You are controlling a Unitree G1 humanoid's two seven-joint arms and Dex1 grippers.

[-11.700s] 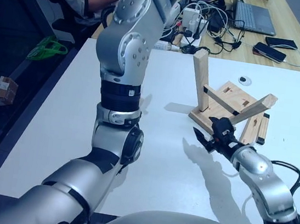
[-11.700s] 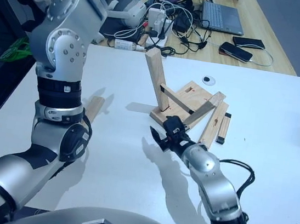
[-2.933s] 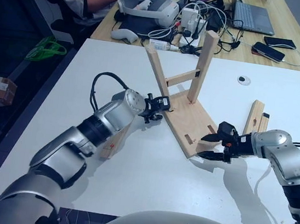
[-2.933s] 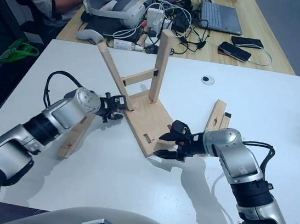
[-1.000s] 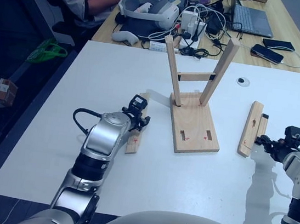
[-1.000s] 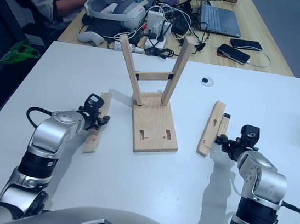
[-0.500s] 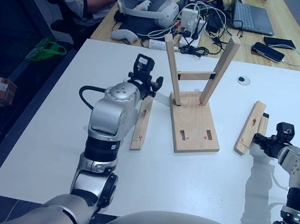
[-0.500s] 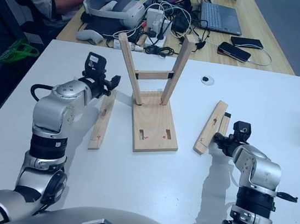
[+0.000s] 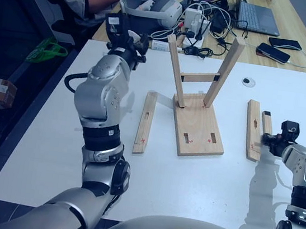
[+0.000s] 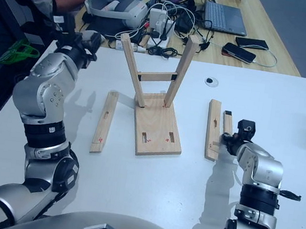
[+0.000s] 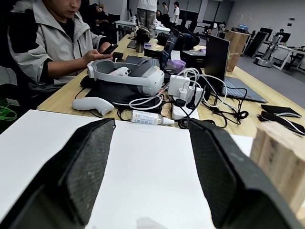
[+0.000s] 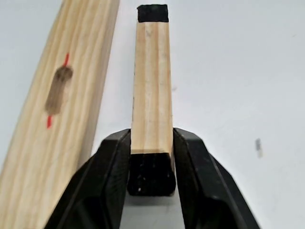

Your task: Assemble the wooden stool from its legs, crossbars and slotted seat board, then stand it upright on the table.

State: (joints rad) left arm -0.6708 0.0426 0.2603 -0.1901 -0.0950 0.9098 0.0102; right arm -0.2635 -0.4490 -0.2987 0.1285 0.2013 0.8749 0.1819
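The slotted seat board lies flat mid-table. Two legs stand in it, joined by a crossbar. One loose leg lies left of the board and another lies to its right. Beside that right leg lies a short crossbar with black ends. My right gripper is shut on its near end, low on the table. My left gripper is raised near the table's far left edge, open and holding nothing, its pads wide apart.
Beyond the white table's far edge stands a wooden desk with a headset, cables, a laptop and phones. A person sits at it. A small round disc lies at the back right.
My left arm has risen from beside the left loose leg toward the far left edge. On the right, the crossbar and loose leg have swung roughly parallel to the seat board.
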